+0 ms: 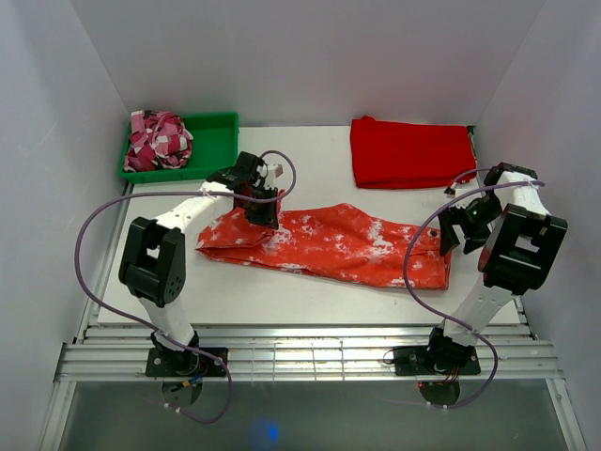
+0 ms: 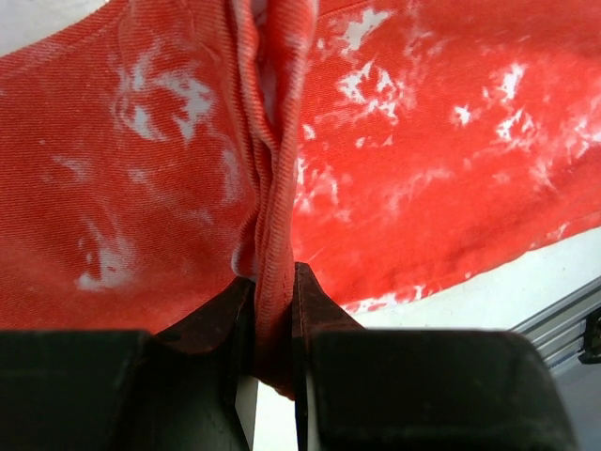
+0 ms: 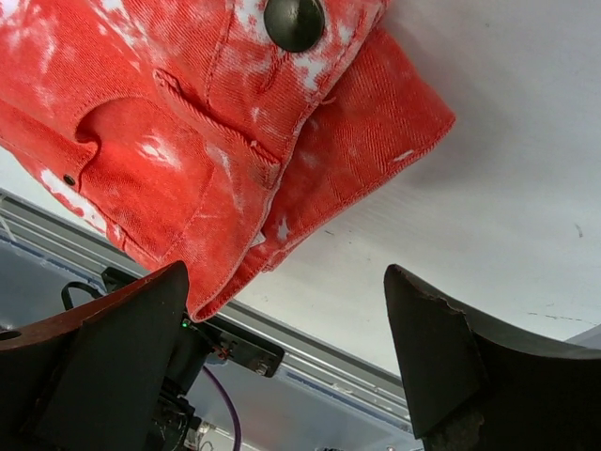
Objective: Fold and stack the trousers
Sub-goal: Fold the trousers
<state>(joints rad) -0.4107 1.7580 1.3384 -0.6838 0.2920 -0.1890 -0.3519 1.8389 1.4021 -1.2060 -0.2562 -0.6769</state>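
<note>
Speckled orange-red trousers [image 1: 329,246] lie stretched across the middle of the white table [image 1: 282,291], legs toward 9 o'clock and waist toward 3 o'clock. The left gripper [image 2: 274,277] pinches a raised ridge of the cloth near the leg end. The right gripper [image 3: 282,282] hangs spread wide at the waist, clasping nothing. A folded red cloth [image 1: 411,152] lies at 1 o'clock. A green bin [image 1: 218,141] at 10 o'clock holds pink-and-white fabric [image 1: 158,139].

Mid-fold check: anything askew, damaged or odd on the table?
Nothing damaged or spilled. The trousers lie slightly slanted, bunched at their left end where the left gripper pinches a ridge of cloth. The right gripper is open beside the waistband, holding nothing.
</note>
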